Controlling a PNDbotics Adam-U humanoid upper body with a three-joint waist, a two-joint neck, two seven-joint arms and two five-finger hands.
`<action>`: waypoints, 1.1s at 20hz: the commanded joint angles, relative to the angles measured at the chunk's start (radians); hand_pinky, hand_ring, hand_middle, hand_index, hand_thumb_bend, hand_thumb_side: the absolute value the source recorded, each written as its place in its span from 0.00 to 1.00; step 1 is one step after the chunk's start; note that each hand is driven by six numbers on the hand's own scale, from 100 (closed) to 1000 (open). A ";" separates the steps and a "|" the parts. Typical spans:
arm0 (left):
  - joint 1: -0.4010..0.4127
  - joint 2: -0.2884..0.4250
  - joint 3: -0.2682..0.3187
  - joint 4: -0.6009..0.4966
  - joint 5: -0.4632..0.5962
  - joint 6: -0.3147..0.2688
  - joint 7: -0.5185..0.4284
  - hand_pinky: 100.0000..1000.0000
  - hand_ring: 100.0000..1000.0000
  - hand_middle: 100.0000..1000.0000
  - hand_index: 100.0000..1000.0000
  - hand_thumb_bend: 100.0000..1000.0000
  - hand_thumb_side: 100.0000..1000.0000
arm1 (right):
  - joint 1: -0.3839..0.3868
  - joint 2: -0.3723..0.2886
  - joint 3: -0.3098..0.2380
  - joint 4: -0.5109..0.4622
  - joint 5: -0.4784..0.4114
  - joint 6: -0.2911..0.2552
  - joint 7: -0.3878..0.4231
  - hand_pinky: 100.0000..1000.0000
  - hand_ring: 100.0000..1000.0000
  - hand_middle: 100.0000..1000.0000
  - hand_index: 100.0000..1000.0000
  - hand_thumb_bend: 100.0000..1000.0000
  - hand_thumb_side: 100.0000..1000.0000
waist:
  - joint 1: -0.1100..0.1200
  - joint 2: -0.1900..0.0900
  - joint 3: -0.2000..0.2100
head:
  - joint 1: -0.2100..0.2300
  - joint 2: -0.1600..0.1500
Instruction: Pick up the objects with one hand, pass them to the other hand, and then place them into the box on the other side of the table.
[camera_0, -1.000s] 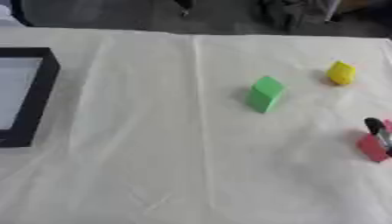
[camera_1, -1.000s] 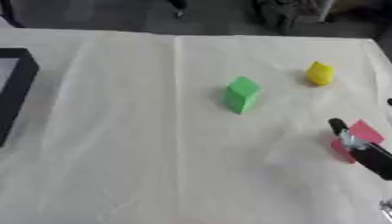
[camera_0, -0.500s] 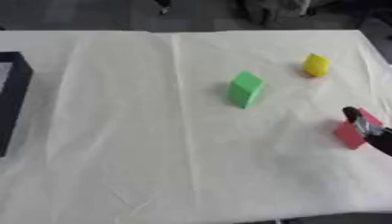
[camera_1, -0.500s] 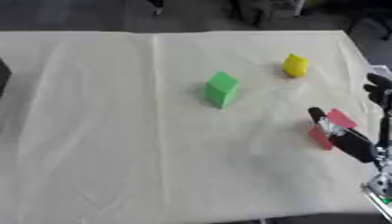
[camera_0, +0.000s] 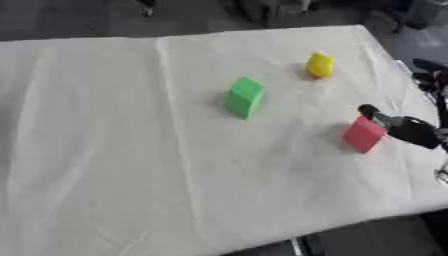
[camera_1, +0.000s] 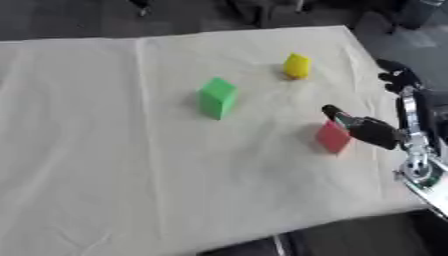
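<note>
Three blocks lie on the white-clothed table (camera_0: 105, 130). A green block (camera_0: 244, 97) stands near the middle, a yellow block (camera_0: 320, 65) lies farther back right, and a red block (camera_0: 361, 135) sits near the right edge. My right hand (camera_1: 374, 133) comes in from the right. Its thumb hovers above the red block, while its fingers (camera_1: 398, 77) stand spread well behind, away from the block. The hand is open. The box and my left hand show in neither view.
The table's right edge runs close to the red block and its front edge lies farther off, with dark floor beyond them. Dark shapes stand past the far edge. The cloth is wrinkled on the left half.
The whole picture has swung to the right, so the black box at the left has slid out of view. My right hand stays by the red block.
</note>
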 joint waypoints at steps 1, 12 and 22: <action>-0.005 0.024 0.009 -0.012 -0.010 0.001 -0.001 0.81 0.30 0.70 0.82 0.78 0.53 | 0.000 -0.075 -0.028 -0.010 -0.019 0.073 0.126 0.84 0.86 0.89 0.88 0.68 0.30 | 0.000 -0.004 -0.002 | 0.012 -0.009; -0.013 0.021 0.010 -0.012 -0.023 -0.001 0.005 0.82 0.30 0.70 0.82 0.76 0.52 | -0.049 -0.126 -0.058 -0.010 0.009 0.275 0.321 0.85 0.87 0.89 0.88 0.63 0.30 | -0.012 0.044 0.012 | 0.046 -0.065; -0.018 0.028 0.010 -0.012 -0.033 0.002 0.012 0.82 0.29 0.70 0.82 0.78 0.53 | -0.038 -0.098 -0.099 -0.010 0.040 0.365 0.398 0.86 0.88 0.89 0.89 0.68 0.24 | -0.035 0.068 0.017 | 0.044 -0.074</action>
